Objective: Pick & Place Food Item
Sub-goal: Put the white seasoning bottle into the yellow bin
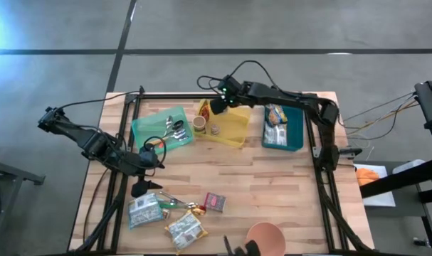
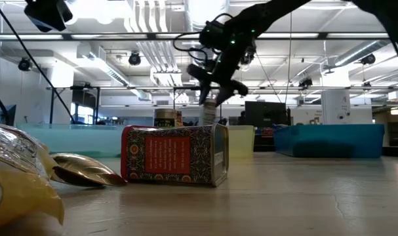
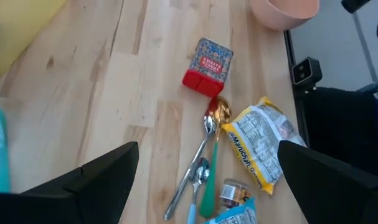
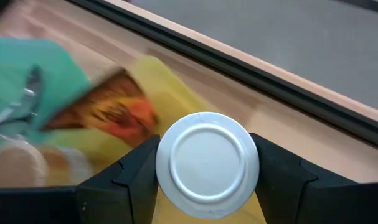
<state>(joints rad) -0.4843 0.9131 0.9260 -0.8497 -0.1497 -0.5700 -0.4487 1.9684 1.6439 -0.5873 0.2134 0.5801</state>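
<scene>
My right gripper (image 1: 217, 107) hangs over the far end of the yellow tray (image 1: 230, 126), shut on a small jar whose round white end (image 4: 207, 165) faces the wrist camera. In the low view the jar (image 2: 210, 113) hangs under the gripper (image 2: 215, 88), clear of the tray. An orange packet (image 4: 114, 115) lies in the tray below it. My left gripper (image 1: 150, 174) stands open at the table's left, above bare wood, pointing toward a red tin (image 3: 207, 62), spoons (image 3: 204, 140) and a noodle packet (image 3: 263, 146). My right gripper pinches the jar between its two fingers (image 4: 129, 177), which sit on opposite sides of the round body just behind the white end (image 4: 176, 180). The fingers slant down from the table's right. The jar hangs lifted clear above the yellow tray.
A green tray (image 1: 146, 126) with cutlery stands left of the yellow one, and a blue tray (image 1: 295, 131) with packets stands right of it. A brown cup (image 1: 200, 124) sits in the yellow tray. Noodle packets (image 1: 183, 227) and a pink bowl (image 1: 265, 238) lie near the front edge.
</scene>
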